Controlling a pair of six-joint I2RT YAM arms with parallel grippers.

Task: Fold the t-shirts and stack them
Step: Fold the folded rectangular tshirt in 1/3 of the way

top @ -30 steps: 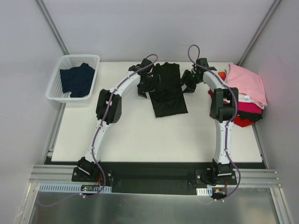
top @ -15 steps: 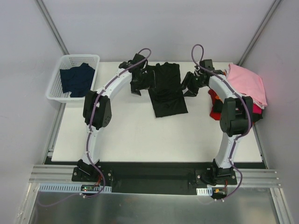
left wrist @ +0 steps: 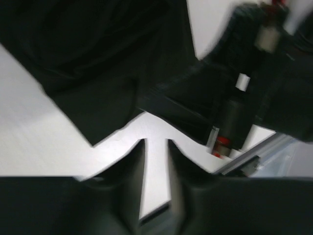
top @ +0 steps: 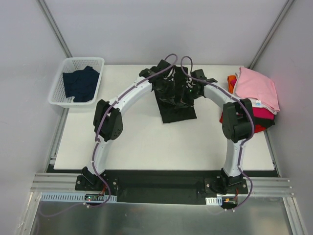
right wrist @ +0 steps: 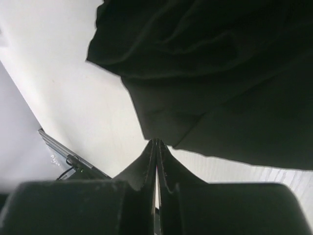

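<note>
A black t-shirt (top: 178, 113) lies flat at the back middle of the white table (top: 146, 142). Both arms reach over its upper half and cover it there. My left gripper (top: 169, 93) hangs over the shirt's middle. In the blurred left wrist view its fingers (left wrist: 155, 142) stand almost together, just off the black cloth's (left wrist: 73, 54) edge, with only a thin strip of table between them. My right gripper (top: 185, 93) is close beside it. Its jaws (right wrist: 156, 142) are pressed shut, tips at the shirt's (right wrist: 220, 73) hem edge. Whether any cloth is pinched does not show.
A stack of t-shirts sits at the right edge: pink (top: 257, 88) on top, red (top: 254, 127) below, orange (top: 231, 79) peeking out behind. A white basket (top: 83, 59) at the back left holds a dark navy tee (top: 80, 83). The right arm (left wrist: 264, 73) crowds the left wrist view.
Both arms swung inward from the black shirt's two sides to above its middle. Both grippers went from open to shut.
</note>
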